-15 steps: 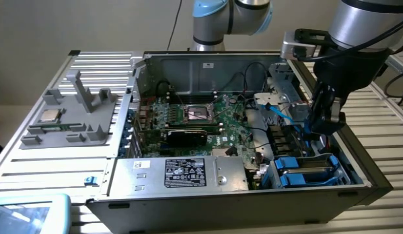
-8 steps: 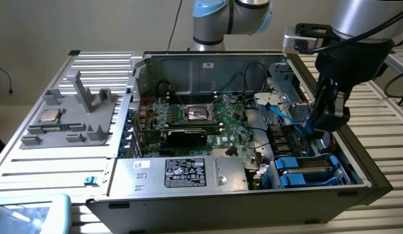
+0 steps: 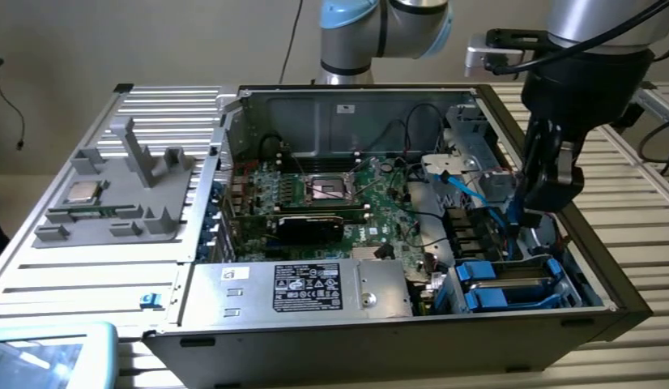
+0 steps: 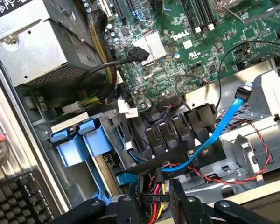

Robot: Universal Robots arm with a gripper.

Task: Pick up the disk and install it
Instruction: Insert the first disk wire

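Our gripper (image 3: 532, 209) (image 4: 156, 205) hangs low inside the open case (image 3: 421, 328), at the exterior view's right. We cannot tell whether it is pinching anything. In the wrist view a bundle of red, yellow and black power wires (image 4: 155, 189) runs right up to it, with a small blue tab just beside them. We cannot say whether the gripper is touching either one.

A blue data cable (image 4: 219, 126) sweeps across close by, ending loose in a black plug near the metal framework. Beyond that lies the green motherboard (image 4: 177, 42).

The disk (image 3: 508, 285) (image 4: 77, 147), as we read it, is the blue-bracketed unit standing on edge in the drive bay (image 3: 573, 279) (image 4: 109, 135) at the front corner of the case, near the gripper but apart from it. Its label is hidden from us.

We judge that picking up and seating are done, since the blue bracket sits down in the bay. No cable looks plugged into the disk, so the connections seem to be what is left. Well away on the grey tray (image 3: 129, 174), the square chip (image 3: 84, 192) lies untouched.
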